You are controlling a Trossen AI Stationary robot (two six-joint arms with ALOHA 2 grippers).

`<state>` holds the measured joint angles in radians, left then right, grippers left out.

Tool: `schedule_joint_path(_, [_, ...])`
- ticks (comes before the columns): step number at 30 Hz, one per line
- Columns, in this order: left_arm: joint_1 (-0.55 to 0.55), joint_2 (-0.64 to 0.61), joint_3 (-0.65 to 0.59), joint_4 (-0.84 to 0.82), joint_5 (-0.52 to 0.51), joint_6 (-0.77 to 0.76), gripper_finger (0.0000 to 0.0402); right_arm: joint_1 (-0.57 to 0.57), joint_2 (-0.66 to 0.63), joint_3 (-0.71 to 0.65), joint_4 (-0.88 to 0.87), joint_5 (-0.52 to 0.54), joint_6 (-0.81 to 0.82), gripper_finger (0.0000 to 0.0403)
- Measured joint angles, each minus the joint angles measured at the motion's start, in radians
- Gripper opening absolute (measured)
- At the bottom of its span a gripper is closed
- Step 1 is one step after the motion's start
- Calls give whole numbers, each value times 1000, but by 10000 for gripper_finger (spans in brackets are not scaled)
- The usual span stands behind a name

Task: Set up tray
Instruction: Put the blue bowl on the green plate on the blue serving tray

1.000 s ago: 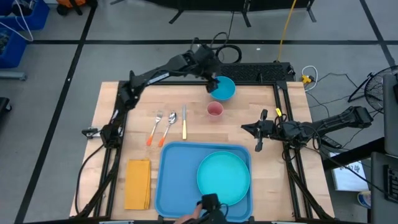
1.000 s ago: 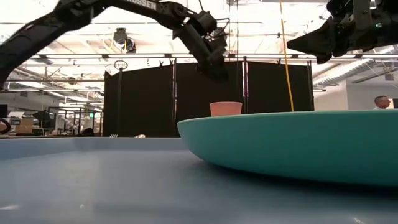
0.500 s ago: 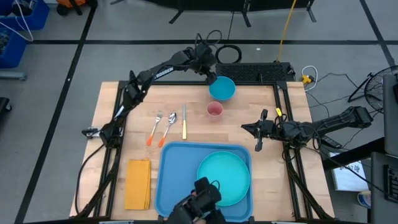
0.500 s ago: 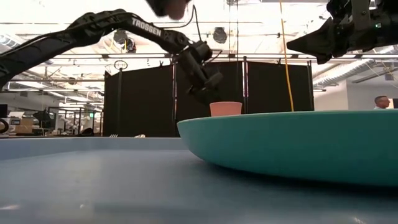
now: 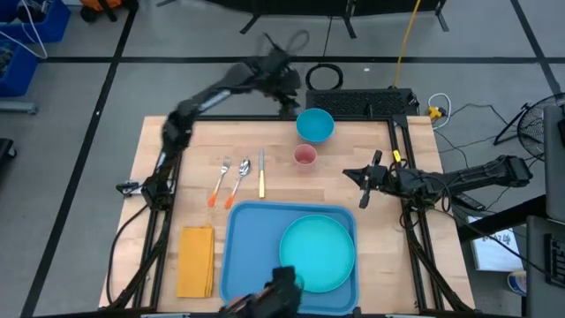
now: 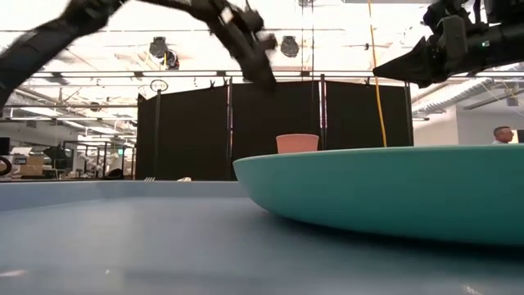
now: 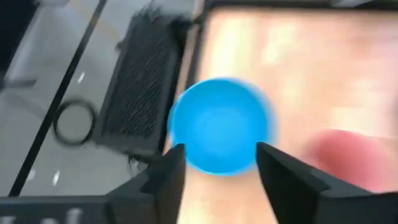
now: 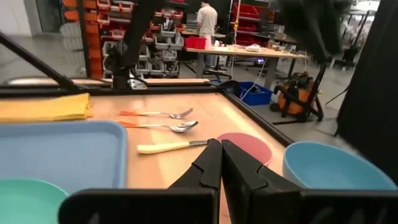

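One teal plate (image 5: 318,251) on tray (image 5: 249,237)

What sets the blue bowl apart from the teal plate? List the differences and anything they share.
1. Place: the teal plate lies inside the blue tray; the blue bowl sits on bare wood at the table's far edge, below the left gripper.
2. Size: the plate looks clearly wider than the bowl.
3. Shape: the bowl has deeper walls; the plate is shallow.
4. Colour: the bowl is a stronger blue, the plate greener.

Both are round and look empty.
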<state>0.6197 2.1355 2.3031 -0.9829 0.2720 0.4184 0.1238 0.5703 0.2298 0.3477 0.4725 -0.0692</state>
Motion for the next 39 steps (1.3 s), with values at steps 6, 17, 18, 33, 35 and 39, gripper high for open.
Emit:
schedule_joint_path(6, [37, -312, -180, -60, 197, 49, 59, 0, 0, 0, 4, -34, -104, 0])
schedule_joint_path(17, [83, -968, -1143, 432, 354, 45, 4, -32, 1, 0, 15, -56, -8, 0])
schedule_joint_path(18, [82, -1017, -1233, 483, 373, 60, 5, -43, 2, 0, 15, -58, 6, 0])
schedule_joint_path(33, [96, -1318, -1946, 1180, 620, -16, 3, -439, 248, 327, -398, -207, 215, 0])
schedule_joint_path(35, [95, -1318, -1968, 1216, 618, -36, 3, -523, 308, 407, -457, -296, 213, 0])
schedule_joint_path(39, [91, -1318, -1983, 1220, 617, -40, 12, -685, 450, 576, -594, -414, 183, 0])
